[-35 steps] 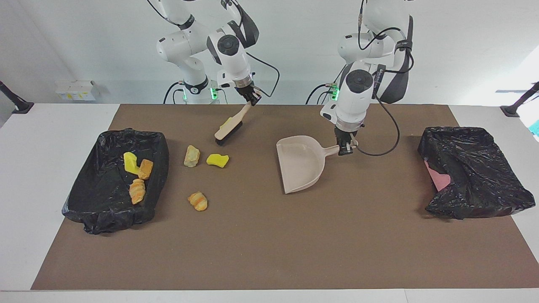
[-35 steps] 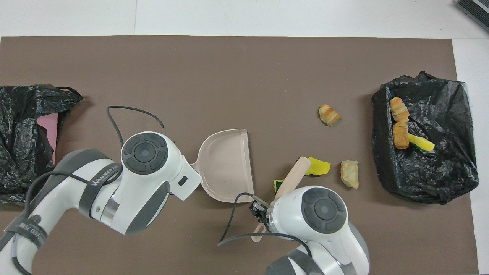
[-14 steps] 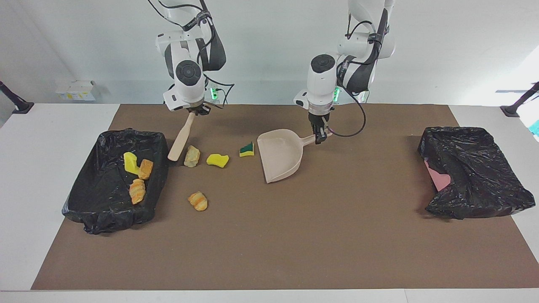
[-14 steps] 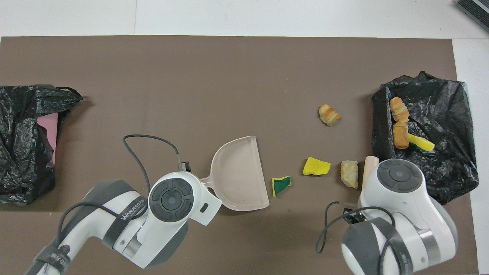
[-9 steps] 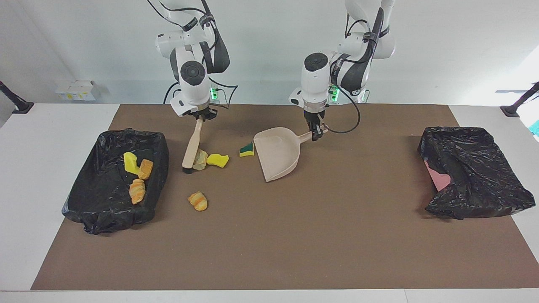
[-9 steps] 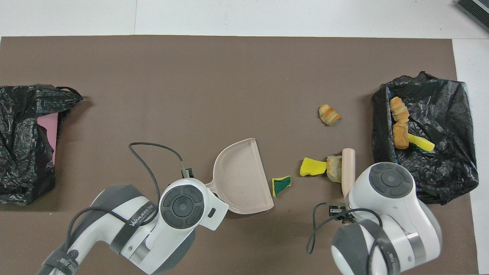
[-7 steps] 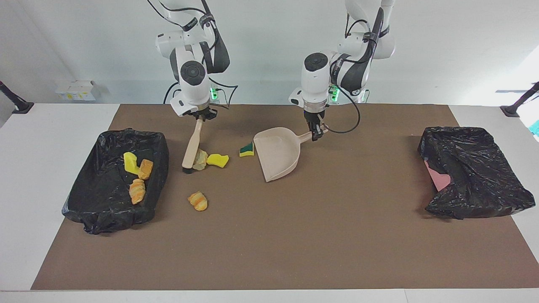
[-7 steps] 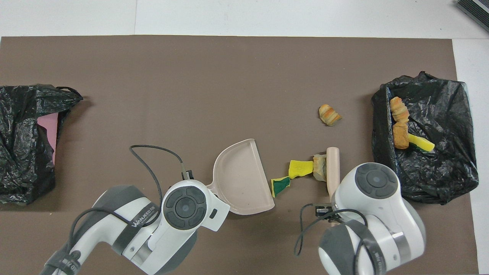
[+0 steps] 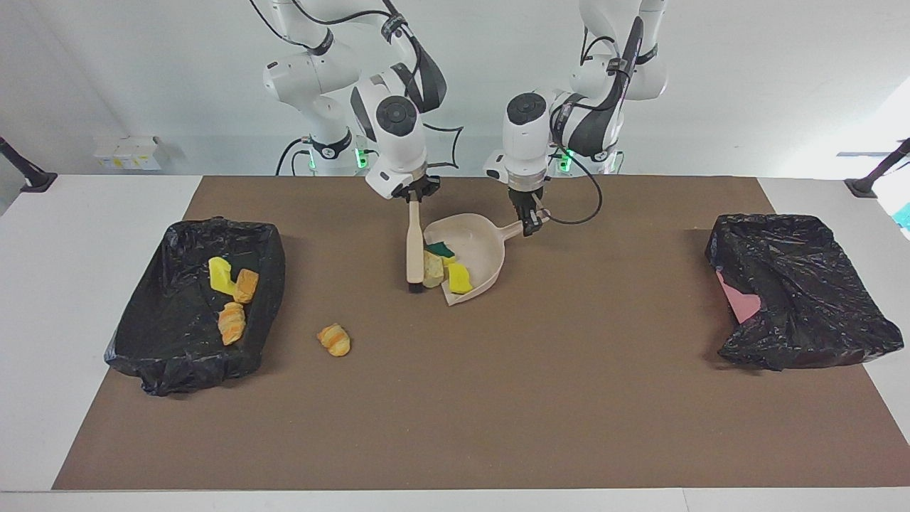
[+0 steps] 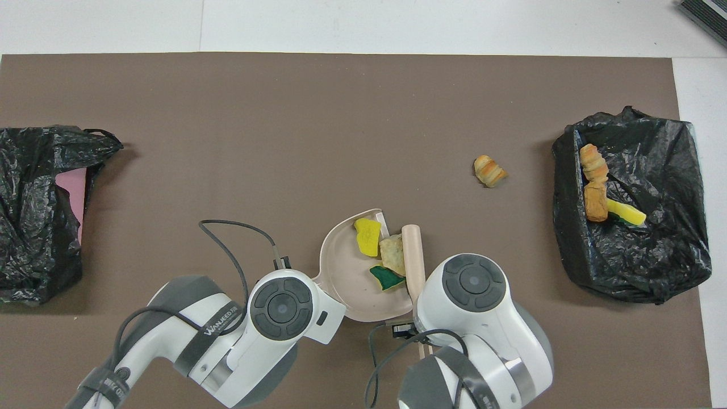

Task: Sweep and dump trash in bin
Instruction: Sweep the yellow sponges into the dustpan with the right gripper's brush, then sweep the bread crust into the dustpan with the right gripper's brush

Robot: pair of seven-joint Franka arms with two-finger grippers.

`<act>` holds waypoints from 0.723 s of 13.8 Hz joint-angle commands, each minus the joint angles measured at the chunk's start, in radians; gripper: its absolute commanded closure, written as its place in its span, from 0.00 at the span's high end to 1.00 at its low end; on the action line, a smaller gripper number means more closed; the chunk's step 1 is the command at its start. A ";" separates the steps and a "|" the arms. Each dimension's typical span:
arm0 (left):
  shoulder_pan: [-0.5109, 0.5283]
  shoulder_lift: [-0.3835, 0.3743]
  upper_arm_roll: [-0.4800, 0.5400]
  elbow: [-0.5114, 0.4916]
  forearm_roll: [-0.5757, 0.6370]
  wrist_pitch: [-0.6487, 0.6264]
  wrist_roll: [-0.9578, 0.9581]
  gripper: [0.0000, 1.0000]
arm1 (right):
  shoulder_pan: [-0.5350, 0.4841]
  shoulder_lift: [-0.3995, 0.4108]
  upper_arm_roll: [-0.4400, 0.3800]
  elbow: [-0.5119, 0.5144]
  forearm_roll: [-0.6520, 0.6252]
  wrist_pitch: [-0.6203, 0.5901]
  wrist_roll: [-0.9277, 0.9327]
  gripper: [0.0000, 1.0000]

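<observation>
Both views are bright and evenly lit, with soft light from above and no harsh contrast. In the facing view a pale glow washes out the white wall toward the left arm's end of the brown mat (image 9: 498,398), which itself stays matte and free of glare. Shadows are short and faint: a soft dark patch lies on the mat just beside the dustpan (image 9: 490,245), under the arms. The black bin liner (image 9: 181,341) toward the right arm's end of the mat shows small specular glints on its wrinkles. Focus is sharp across both views, with no motion blur, and the mat's edges run straight
</observation>
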 commanded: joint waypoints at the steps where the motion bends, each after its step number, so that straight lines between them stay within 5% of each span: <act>1: -0.021 0.015 0.008 -0.008 -0.012 0.041 -0.022 0.00 | -0.014 0.020 -0.004 0.093 0.020 -0.084 -0.011 0.00; 4: -0.020 0.015 0.009 -0.008 -0.012 0.041 -0.027 0.00 | -0.031 0.022 -0.012 0.167 -0.024 -0.147 -0.037 0.00; 10: -0.014 0.016 0.009 -0.008 -0.014 0.041 -0.028 0.00 | -0.264 0.138 -0.012 0.296 -0.387 -0.136 -0.348 0.00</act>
